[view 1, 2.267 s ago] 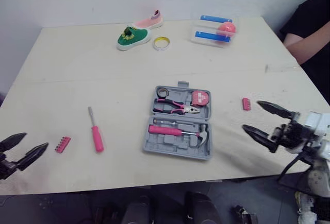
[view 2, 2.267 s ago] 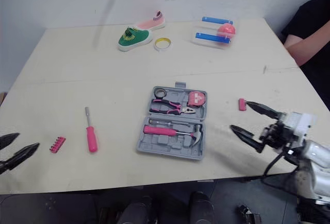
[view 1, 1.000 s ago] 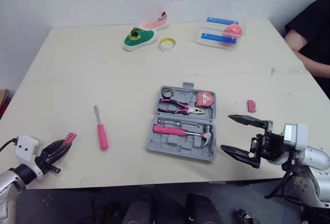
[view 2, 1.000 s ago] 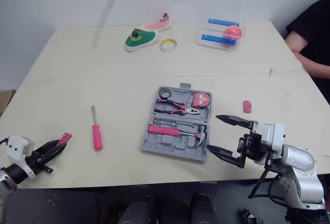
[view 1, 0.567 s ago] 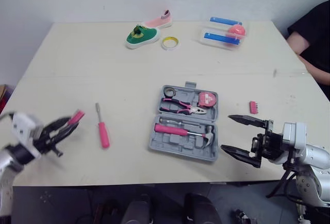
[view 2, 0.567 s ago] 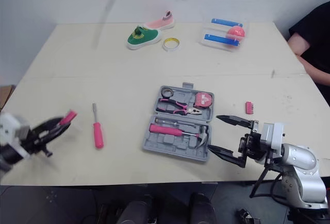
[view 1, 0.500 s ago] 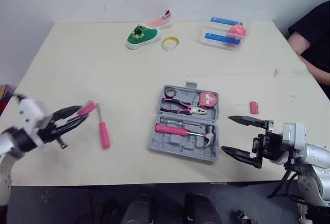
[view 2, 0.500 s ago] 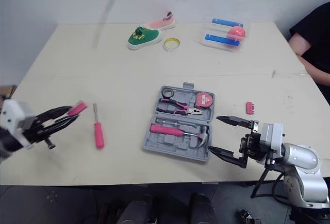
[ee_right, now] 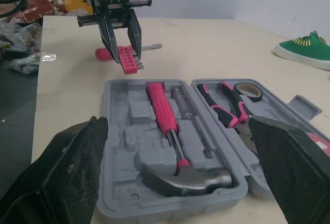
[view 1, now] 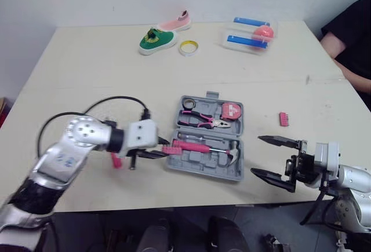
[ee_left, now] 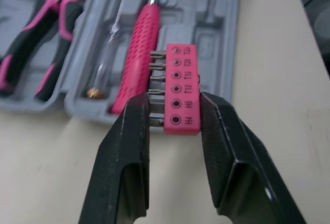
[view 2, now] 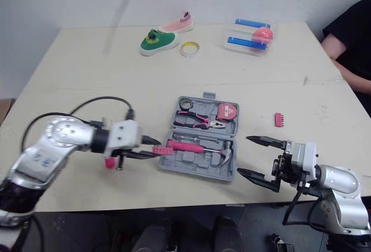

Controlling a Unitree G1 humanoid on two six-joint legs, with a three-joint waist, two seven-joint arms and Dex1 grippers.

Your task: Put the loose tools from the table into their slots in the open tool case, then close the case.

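As I ran the humanoid from a distance, its left gripper was clamped on a pink bit holder, the two black fingers pinching the end marked H4 and H6, at the left rim of the open tool case. The holder hung at the case's near half, close to the butt of the pink-handled hammer; whether it touched the grey plastic I could not tell. Beside the hammer, further into the case, lay a slim clear-handled screwdriver, and the case's far half held pink-and-black pliers, a pink tape measure and a small roll of black tape. Left of the case, a pink screwdriver lay on the table, partly hidden behind the left gripper. A second pink bit holder lay on the table to the right of the case, apart from it. The right gripper hung off the case's near right corner with its fingers spread wide, holding nothing. Well beyond the case stood a green shoe, a pink shoe, a ring of yellow tape and a clear box with a pink ball. A person's dark sleeve showed far to the case's right.
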